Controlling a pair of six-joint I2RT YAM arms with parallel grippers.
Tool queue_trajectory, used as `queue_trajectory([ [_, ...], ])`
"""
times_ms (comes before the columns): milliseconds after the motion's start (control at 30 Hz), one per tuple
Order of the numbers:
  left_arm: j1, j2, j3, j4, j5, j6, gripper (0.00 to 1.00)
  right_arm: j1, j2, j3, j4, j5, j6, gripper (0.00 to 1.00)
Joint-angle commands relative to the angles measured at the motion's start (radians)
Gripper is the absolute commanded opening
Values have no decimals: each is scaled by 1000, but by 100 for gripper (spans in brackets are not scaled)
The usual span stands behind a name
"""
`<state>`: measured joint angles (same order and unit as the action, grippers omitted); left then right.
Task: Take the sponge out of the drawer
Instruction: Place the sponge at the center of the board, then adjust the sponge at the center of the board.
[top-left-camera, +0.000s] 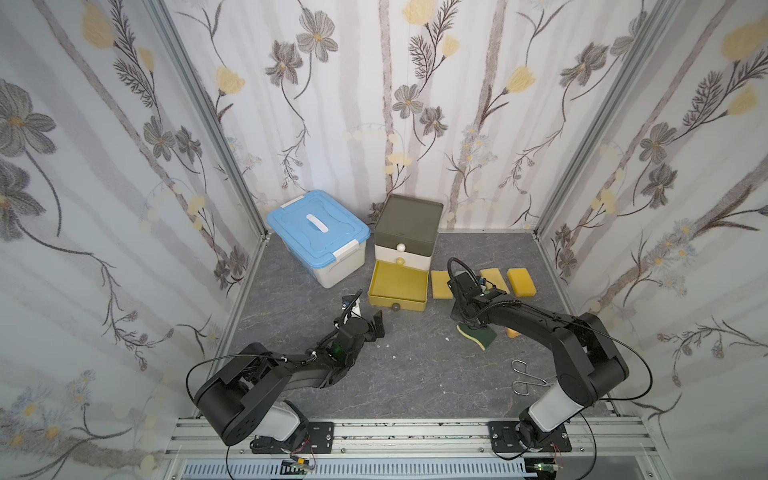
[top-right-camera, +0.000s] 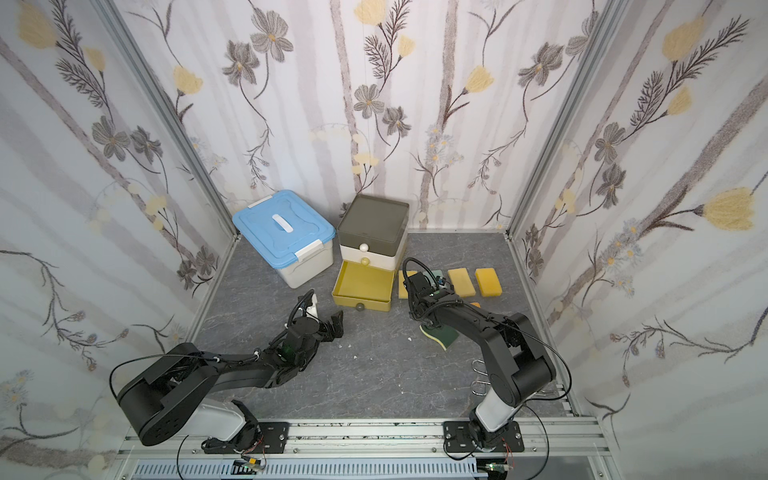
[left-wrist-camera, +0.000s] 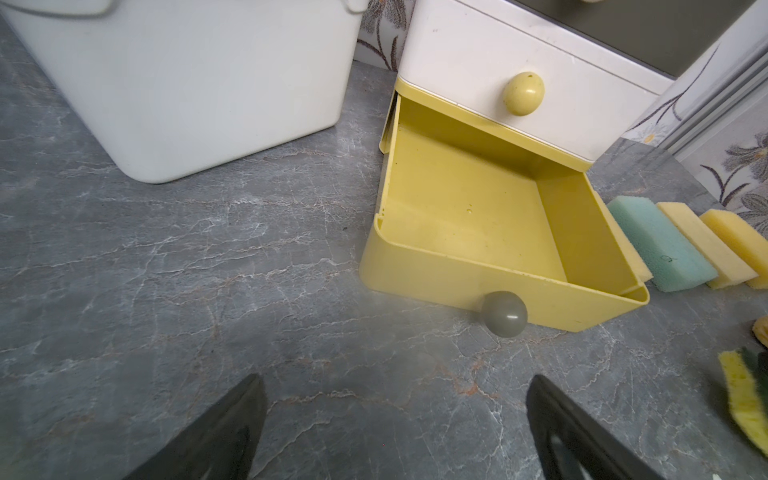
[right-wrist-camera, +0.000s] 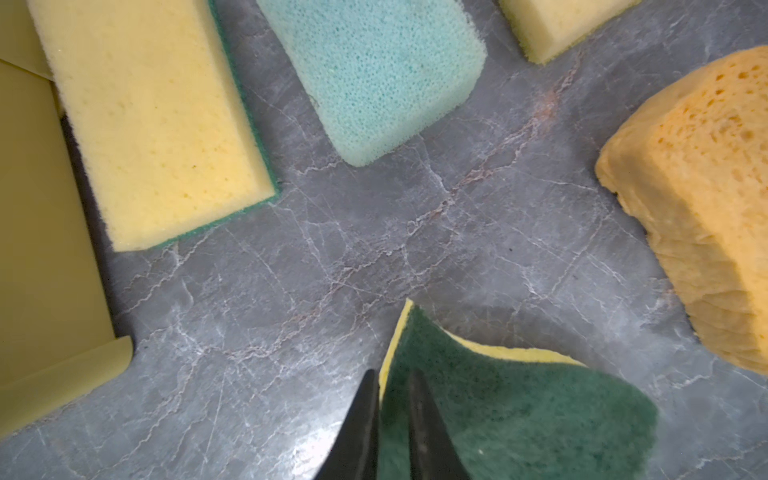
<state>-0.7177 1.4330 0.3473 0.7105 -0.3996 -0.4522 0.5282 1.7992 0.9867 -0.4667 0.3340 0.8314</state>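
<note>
The yellow bottom drawer (top-left-camera: 399, 306) of the small cabinet is pulled out and empty in both top views (top-right-camera: 361, 306) and in the left wrist view (left-wrist-camera: 457, 270). A yellow sponge (top-left-camera: 478, 336) with a green scouring face lies curled on the grey floor right of the drawer (top-right-camera: 442, 336). My right gripper (right-wrist-camera: 392, 374) points down at the sponge's (right-wrist-camera: 519, 407) left edge, its narrow jaws pinching that edge. My left gripper (left-wrist-camera: 395, 382) stands wide open and empty, in front of the drawer's grey knob (left-wrist-camera: 503, 313).
A blue-lidded white box (top-left-camera: 318, 226) stands left of the cabinet (top-left-camera: 409, 224). Other sponges lie in a row right of the drawer: yellow (right-wrist-camera: 153, 124), teal (right-wrist-camera: 374, 75), yellow (top-left-camera: 521, 281), yellow. An orange sponge (right-wrist-camera: 702, 199) sits beside the held one. Metal hooks (top-left-camera: 521, 376) lie near the right arm.
</note>
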Motion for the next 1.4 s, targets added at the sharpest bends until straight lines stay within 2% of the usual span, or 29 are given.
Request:
queue_trajectory([
  [0, 1, 4, -1, 41, -10, 0, 100, 1, 10, 13, 46, 5, -8, 25],
  [167, 1, 12, -1, 47, -9, -5, 100, 0, -11, 16, 58, 0, -47, 43],
  [200, 1, 12, -1, 47, -8, -6, 100, 0, -22, 19, 45, 17, -59, 44],
  [333, 1, 13, 2, 43, -8, -7, 100, 0, -88, 14, -24, 76, -124, 59],
  [400, 1, 19, 5, 44, -9, -7, 100, 6, -119, 2, -53, 70, -141, 59],
  [600, 1, 44, 22, 47, 7, -17, 100, 59, -169, -58, 21, -125, -182, 62],
  [700, 2, 46, 23, 46, 13, -23, 100, 74, -164, -98, 82, -204, -187, 73],
  [833, 1, 40, 23, 39, 11, -25, 100, 80, -153, -123, 110, -234, -184, 78],
  [867, 0, 39, 23, 38, 11, -25, 100, 82, -153, -123, 111, -236, -186, 83],
  [900, 1, 40, 23, 38, 10, -25, 100, 84, -153, -123, 110, -234, -186, 95],
  [933, 1, 41, 24, 38, 11, -25, 100, 85, -155, -125, 110, -238, -187, 100],
  [1133, 1, 56, 37, 38, 19, -31, 100, 103, -169, -144, 117, -267, -183, 100],
  [1367, 1, 64, 45, 37, 29, -35, 100, 128, -110, -137, 134, -281, -181, 100],
])
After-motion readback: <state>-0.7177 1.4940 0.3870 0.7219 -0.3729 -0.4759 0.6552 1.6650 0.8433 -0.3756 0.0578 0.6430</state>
